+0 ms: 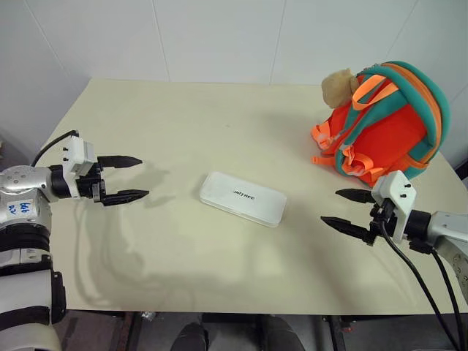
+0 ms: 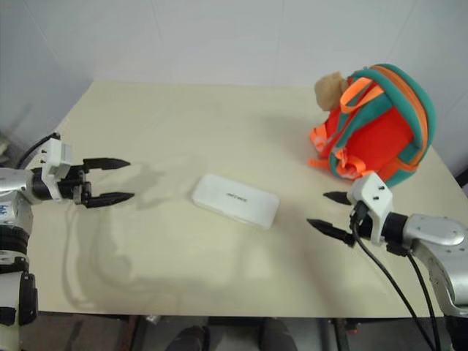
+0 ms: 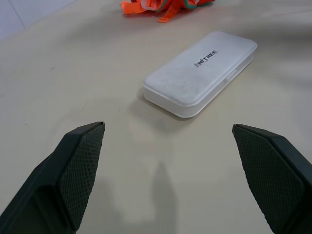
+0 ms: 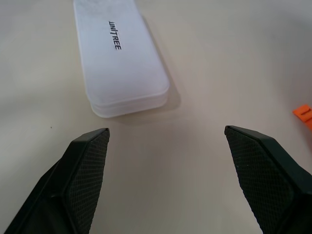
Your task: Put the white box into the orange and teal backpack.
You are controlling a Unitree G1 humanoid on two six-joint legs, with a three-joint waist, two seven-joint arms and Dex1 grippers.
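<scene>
White box (image 1: 243, 198) lies flat mid-table (image 1: 183, 124), lettering up, nothing touching it. Left gripper (image 1: 126, 178) and right gripper (image 1: 348, 210) hang just above the table on either side of the box, both pointed at it, fingers spread wide and empty. Orange and teal backpack (image 1: 391, 121) stands upright at the far right corner, well apart from the box.
</scene>
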